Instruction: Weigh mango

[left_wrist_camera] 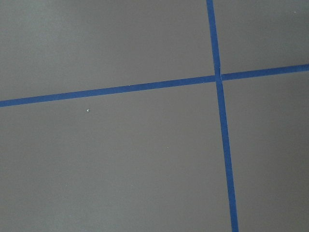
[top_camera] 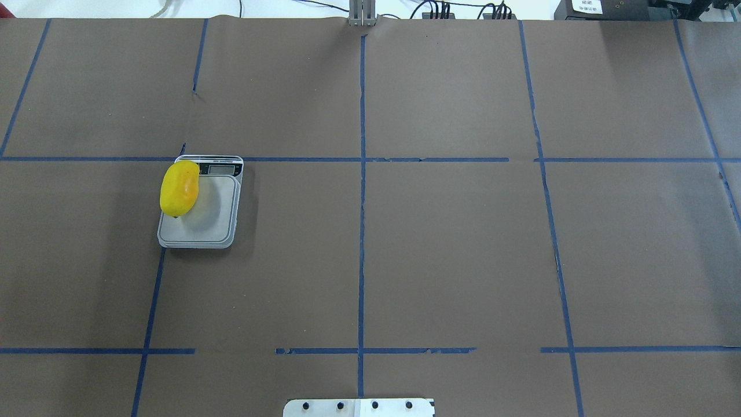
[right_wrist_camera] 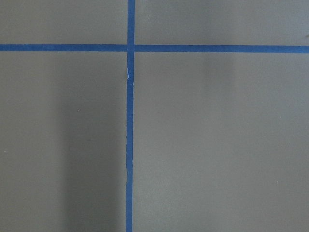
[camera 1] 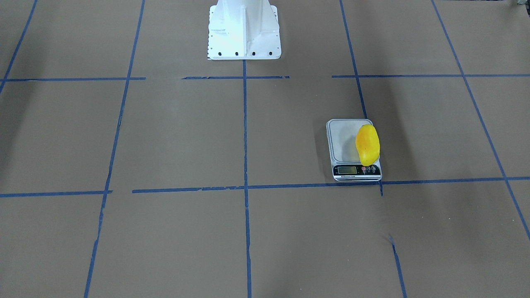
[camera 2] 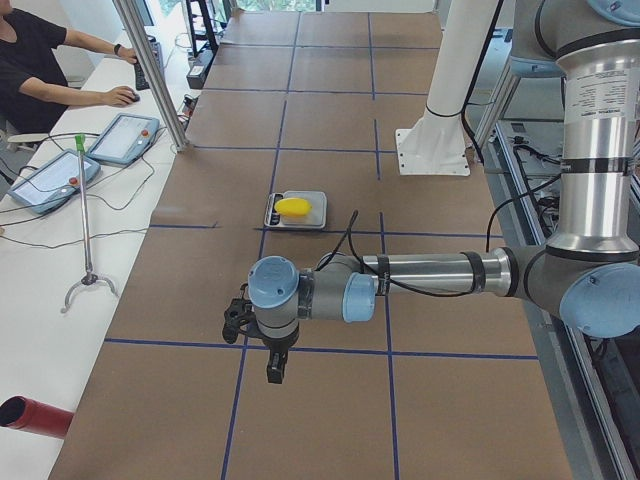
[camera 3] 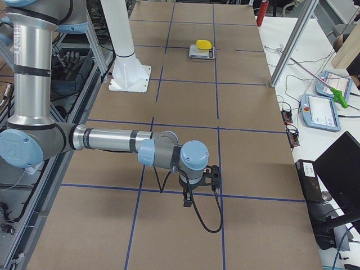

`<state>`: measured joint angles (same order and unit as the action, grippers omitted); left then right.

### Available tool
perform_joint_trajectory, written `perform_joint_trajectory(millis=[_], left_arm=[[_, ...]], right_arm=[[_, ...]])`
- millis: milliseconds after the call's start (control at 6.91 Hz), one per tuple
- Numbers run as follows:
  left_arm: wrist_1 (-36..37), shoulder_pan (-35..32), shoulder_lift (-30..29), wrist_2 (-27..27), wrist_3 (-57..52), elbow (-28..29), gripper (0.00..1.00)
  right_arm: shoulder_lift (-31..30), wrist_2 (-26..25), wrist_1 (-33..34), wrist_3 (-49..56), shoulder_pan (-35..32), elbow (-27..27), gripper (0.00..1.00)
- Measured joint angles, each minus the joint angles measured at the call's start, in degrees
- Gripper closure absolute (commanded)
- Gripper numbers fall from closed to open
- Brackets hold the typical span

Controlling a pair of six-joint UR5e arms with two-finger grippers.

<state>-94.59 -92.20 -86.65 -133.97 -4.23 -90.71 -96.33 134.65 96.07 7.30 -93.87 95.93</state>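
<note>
Exterior left: left tool (camera 2: 233,322) far from mango (camera 1: 367,145) on scale (camera 1: 343,140); right tool (camera 3: 214,175) likewise; openness: cannot tell.

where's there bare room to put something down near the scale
The grey scale platform is bare on its half toward the centre blue tape line; the yellow oval mango crowds its outer edge by the display. The brown paper table between that line and the scale is bare too.

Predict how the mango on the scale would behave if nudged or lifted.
Its rounded oval shape suggests the mango would probably roll if nudged. It lies at the edge of the scale, slightly overhanging, so an outward push may tip it off. Its smooth skin could slip in a pinch.
</note>
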Motion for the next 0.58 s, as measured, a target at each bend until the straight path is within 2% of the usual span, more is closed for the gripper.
perform_joint_trajectory(millis=[289,579], left_arm=[[-0.30,0.00,-0.01,-2.89,0.51,0.05,0.00],[-0.37,0.00,0.01,-3.15,0.43,-0.28,0.00]], right_arm=[[0.00,0.00,0.00,-0.01,0.00,-0.04,0.00],[0.00,0.00,0.00,-0.01,0.00,-0.02,0.00]])
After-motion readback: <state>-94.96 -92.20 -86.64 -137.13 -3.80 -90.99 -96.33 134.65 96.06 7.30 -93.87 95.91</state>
